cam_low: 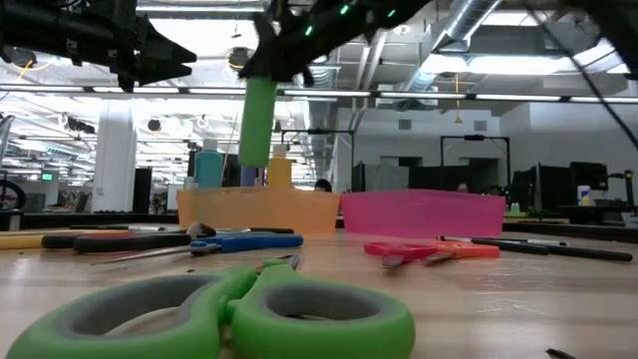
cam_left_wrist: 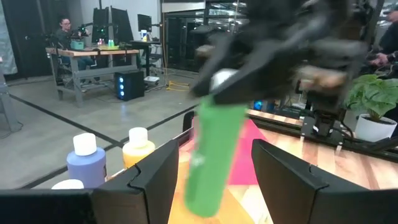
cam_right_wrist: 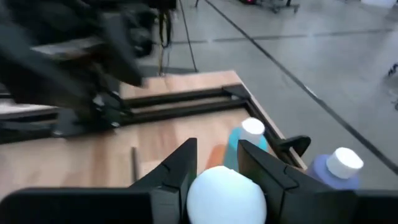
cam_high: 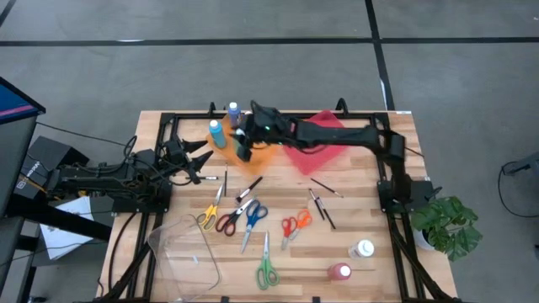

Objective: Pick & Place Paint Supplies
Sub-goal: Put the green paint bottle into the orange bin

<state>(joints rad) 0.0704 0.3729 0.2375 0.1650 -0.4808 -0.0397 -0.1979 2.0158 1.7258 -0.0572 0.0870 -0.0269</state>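
A green paint bottle point(cam_low: 259, 120) with a white cap hangs over the orange tray point(cam_low: 259, 209), and my right gripper point(cam_high: 245, 141) is shut on its top. In that tray stand a blue bottle point(cam_high: 217, 133), a lavender bottle point(cam_left_wrist: 87, 163) and a yellow bottle point(cam_left_wrist: 138, 147). My left gripper point(cam_high: 200, 160) waits open at the table's left, level and pointing at the tray. Loose on the table lie several scissors, among them green ones point(cam_high: 267, 271) and blue ones point(cam_high: 253, 215). Dark brushes point(cam_high: 320, 206), a white bottle point(cam_high: 364, 248) and a pink bottle point(cam_high: 339, 271) also lie there. My right gripper pinches the green bottle at its white cap point(cam_right_wrist: 227, 194) between the two fingers. The fingers come from the table's right side, slanting a little downward. The bottle hangs below them, nearly upright with its bottom slightly tipped, lifted clear above the orange tray.
A pink-red tray point(cam_high: 316, 139) sits right of the orange one, under my right arm. A clear plastic tray point(cam_high: 181, 252) lies at the near left corner. A black frame point(cam_high: 168, 118) borders the table. People sit at desks in the room behind.
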